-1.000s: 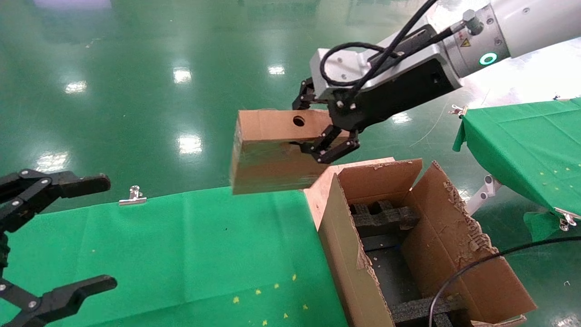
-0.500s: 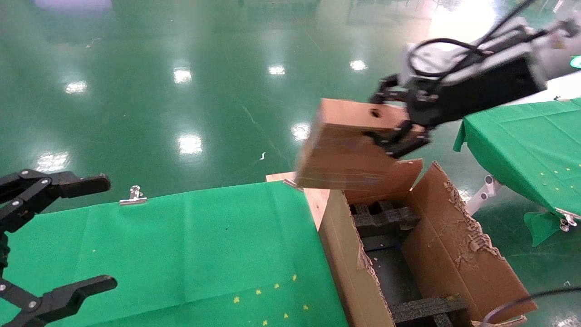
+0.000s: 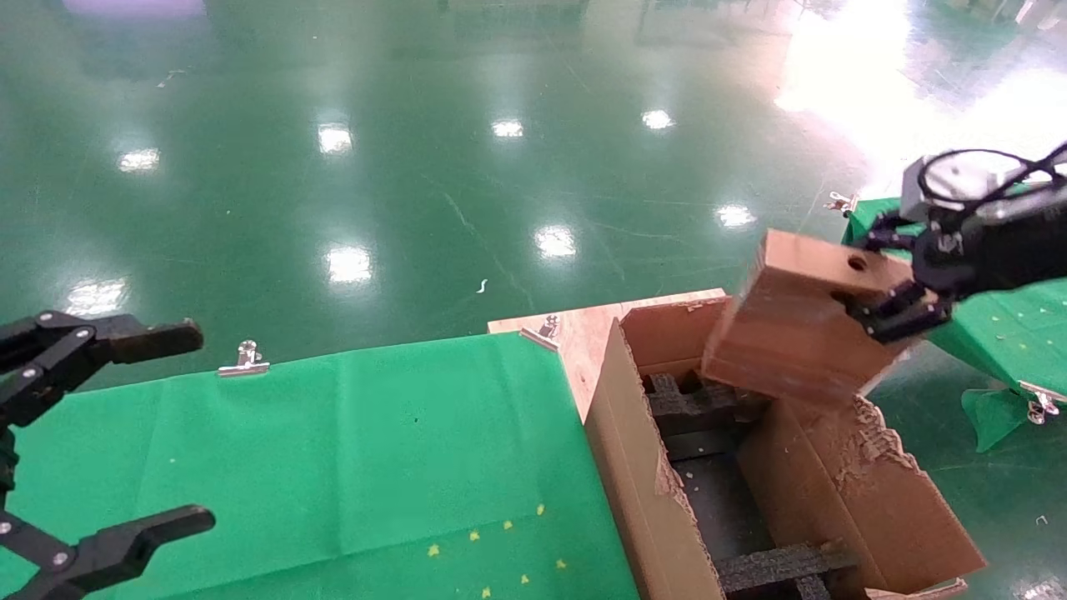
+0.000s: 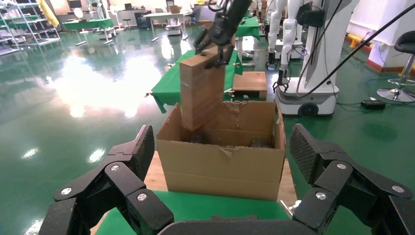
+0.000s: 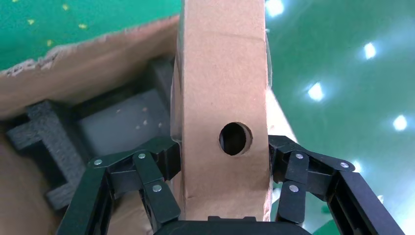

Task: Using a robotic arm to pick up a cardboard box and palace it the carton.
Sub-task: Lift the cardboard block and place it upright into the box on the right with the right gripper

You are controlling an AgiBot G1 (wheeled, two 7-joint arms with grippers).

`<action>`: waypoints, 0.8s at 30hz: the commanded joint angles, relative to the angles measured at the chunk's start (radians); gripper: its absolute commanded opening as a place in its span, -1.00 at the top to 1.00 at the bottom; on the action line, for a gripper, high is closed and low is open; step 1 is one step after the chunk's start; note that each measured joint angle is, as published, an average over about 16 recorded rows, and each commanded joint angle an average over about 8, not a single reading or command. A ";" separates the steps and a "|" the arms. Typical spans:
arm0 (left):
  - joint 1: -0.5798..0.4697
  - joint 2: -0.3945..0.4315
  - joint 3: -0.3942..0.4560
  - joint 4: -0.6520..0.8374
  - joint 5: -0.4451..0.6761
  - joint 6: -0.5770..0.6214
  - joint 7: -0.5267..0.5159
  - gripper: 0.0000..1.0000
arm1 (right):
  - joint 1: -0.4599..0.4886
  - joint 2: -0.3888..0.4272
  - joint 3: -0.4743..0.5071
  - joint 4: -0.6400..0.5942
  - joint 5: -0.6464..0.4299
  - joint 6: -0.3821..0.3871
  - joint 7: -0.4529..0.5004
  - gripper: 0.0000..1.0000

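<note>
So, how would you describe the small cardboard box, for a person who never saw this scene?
Find the large carton with torn flaps beside the green table. Above its far end, the right gripper holds the cardboard box in the air. This box is small, closed and flat, with a round hole in its narrow face.

A glossy dark green floor [image 3: 400, 142] fills the room, dotted with bright reflections of ceiling lights. Near it stands a table under green cloth [image 3: 317, 450], held by a metal clip [image 3: 243, 360] at its far edge. Beyond, in the left wrist view, are another green-covered table [image 4: 90, 23], metal shelving [image 4: 24, 29], a black stool [image 4: 403, 46] and white machine stands [image 4: 313, 58].
</note>
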 commanded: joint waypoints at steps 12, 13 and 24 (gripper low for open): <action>0.000 0.000 0.000 0.000 0.000 0.000 0.000 -1.00 | -0.025 0.023 -0.013 -0.055 0.018 0.000 -0.014 1.00; 0.000 0.000 0.000 0.000 0.000 0.000 0.000 -1.00 | -0.025 0.022 -0.013 -0.054 0.018 0.000 -0.013 1.00; 0.000 0.000 0.000 0.000 0.000 0.000 0.000 -1.00 | -0.102 0.027 -0.002 -0.088 0.053 0.051 0.110 1.00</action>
